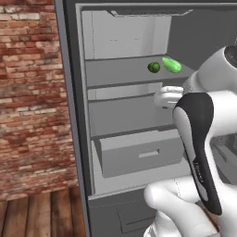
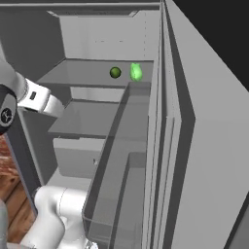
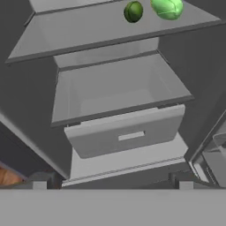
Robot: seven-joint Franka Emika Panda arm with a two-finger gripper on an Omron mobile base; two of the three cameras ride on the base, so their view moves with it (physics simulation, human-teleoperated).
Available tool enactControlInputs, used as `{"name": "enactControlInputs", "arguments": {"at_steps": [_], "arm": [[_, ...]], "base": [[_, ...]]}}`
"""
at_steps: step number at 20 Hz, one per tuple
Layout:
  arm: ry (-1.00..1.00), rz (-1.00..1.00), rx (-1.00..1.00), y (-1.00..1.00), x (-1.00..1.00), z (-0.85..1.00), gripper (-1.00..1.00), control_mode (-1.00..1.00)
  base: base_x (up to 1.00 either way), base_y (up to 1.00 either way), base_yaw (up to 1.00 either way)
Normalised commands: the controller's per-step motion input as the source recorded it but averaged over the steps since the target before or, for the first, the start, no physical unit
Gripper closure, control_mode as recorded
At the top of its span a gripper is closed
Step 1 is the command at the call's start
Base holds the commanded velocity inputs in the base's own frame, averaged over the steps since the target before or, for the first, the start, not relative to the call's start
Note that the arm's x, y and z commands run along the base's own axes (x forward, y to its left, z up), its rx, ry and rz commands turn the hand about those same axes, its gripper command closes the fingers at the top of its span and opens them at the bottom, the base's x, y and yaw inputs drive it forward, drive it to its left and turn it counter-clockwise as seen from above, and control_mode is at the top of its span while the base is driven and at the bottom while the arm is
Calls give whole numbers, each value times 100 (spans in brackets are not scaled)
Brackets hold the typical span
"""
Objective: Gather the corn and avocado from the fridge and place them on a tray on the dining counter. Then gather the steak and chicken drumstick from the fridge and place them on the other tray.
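arm (image 1: 196, 139) raised before fridge (image 1: 129, 115), jaws wide

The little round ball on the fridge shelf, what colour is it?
Dark green. The ball shows best in the hand view, beside a lighter green thing.

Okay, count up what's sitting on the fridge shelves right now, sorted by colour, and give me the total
Dark green, round (looks like the avocado): 1
Bright green, longer item beside it on the same shelf: 1
Total: 2
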Motion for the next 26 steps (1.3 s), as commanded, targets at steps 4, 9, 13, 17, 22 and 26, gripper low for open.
{"name": "enactControlInputs", "arguments": {"at_steps": [4,9,13,17,22,26], "arm": [[-19,-9,-3,-13,81,27,-100,-100],[-10,-10,-3,-2,88,25,-100,-100],[-4,-8,-1,-6,89,17,-100,-100],[0,-3,0,-3,96,0,-100,-100],[0,0,0,-23,85,-3,-100,-100],[0,0,0,-28,72,-5,-100,-100]], "base": [[0,0,0],[0,0,0],[0,0,0],[0,0,0],[0,0,0],[0,0,0]]}}
